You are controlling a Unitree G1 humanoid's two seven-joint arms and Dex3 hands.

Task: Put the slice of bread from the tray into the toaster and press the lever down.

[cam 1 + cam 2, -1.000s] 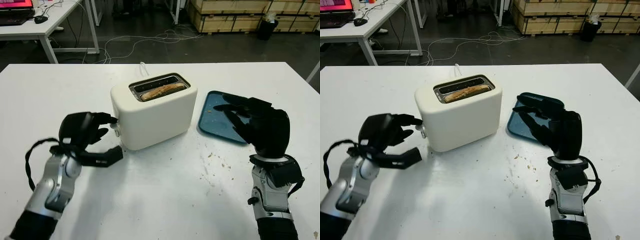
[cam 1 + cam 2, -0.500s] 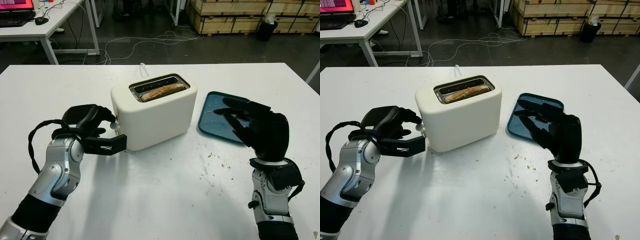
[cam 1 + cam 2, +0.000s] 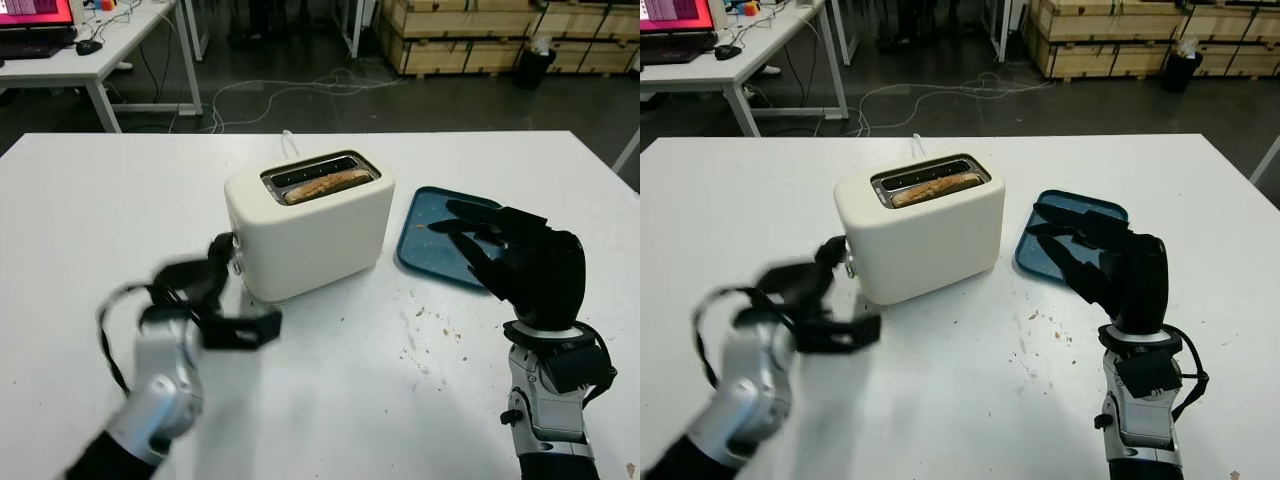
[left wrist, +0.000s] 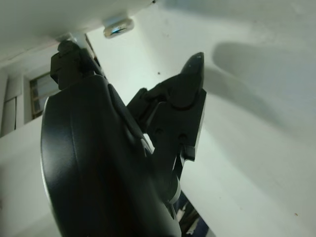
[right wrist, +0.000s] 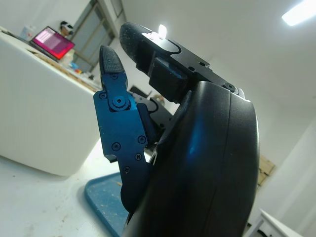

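A slice of bread (image 3: 326, 186) sits in the slot of the cream toaster (image 3: 308, 232) at the centre of the white table (image 3: 90, 200), while the blue tray (image 3: 432, 240) at the toaster's three o'clock holds only crumbs. The robot's left hand (image 3: 215, 300) sits at the toaster's seven o'clock, close to its end wall, gripping nothing; its fingers are spread open. The lever (image 3: 237, 267) shows as a small tab low on that end wall, and it cannot be told whether it has reached the bottom of its travel. The right hand (image 3: 510, 260) hovers open above the near edge of the tray, at the toaster's four o'clock, holding nothing. With the bread already loaded, the step in hand appears to be the lever press. The next move would call for the left hand to set a fingertip on the tab and push straight down until it latches.
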